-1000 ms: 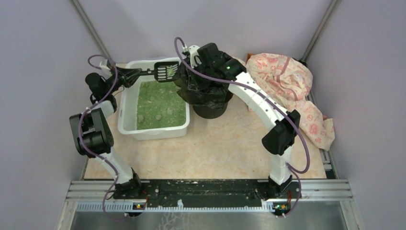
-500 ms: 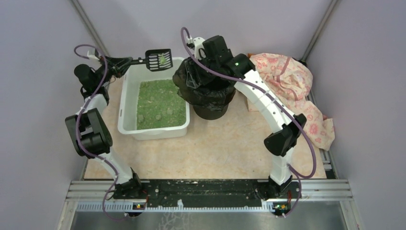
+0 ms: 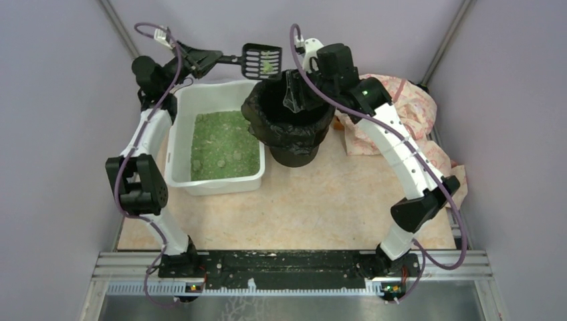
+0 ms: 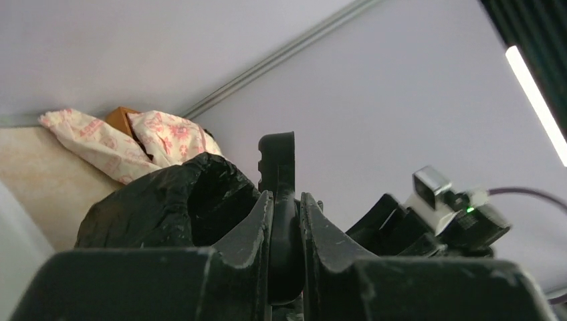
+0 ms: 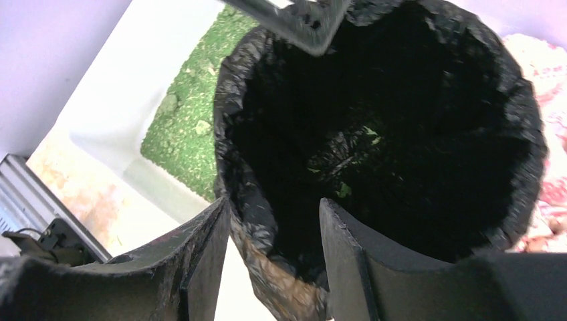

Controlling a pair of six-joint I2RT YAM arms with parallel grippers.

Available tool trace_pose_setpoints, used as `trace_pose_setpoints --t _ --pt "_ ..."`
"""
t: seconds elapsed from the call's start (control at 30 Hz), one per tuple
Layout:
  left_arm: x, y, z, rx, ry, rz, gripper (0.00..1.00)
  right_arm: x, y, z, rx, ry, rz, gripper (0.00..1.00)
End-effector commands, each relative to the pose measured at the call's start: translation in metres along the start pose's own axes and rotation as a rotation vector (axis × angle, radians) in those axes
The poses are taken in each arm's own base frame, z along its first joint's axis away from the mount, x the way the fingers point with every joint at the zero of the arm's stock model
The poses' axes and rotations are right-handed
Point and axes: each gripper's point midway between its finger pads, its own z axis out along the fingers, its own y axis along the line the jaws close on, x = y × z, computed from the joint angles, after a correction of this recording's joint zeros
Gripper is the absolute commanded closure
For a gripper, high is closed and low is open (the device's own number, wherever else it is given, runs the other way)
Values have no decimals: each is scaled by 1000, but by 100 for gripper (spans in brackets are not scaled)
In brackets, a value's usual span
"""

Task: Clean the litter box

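Pinching scoop handle (image 4: 277, 167) w/ L gripper (image 4: 285, 207) — R gripper (image 5: 274, 204) spread above bin bag (image 5: 515, 134).

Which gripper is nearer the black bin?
Right. The right gripper is above the mouth of the bin; the left gripper is off to its left, holding the scoop.

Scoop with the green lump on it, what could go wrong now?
1. The scoop, held by the left pincer, hangs by the edge of the black bag, not over its middle; tipped here, the green lump could land outside.
2. The right pincer stands open over the bag's mouth, not holding the rim, so the rim may sag inward.
3. Scoop and right pincer are close and might bump.
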Motion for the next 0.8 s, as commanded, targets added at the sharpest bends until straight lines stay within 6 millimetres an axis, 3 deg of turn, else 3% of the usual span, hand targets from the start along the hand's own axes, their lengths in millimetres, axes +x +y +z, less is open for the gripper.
trace_pose_setpoints --t 0.0,0.07,0.23,0.33,0.53,0.63,0.77 --pt "24 -7 27 10 49 231 100 -32 -8 -40 53 -170 19 48" --pt "46 -4 38 2 106 364 100 -30 -14 -49 69 -193 35 48" --pt "67 19 46 -179 168 696 100 -11 -24 -62 91 -195 58 49" --pt "76 4 47 -172 149 837 100 -3 -27 -69 103 -203 61 49" --pt "95 -45 65 -144 160 1071 100 5 -32 -70 114 -203 69 49" --pt "117 -58 70 -127 210 1156 100 7 -30 -66 98 -203 73 49" --pt "141 -57 70 -136 286 1255 100 10 -28 -62 85 -200 86 49"
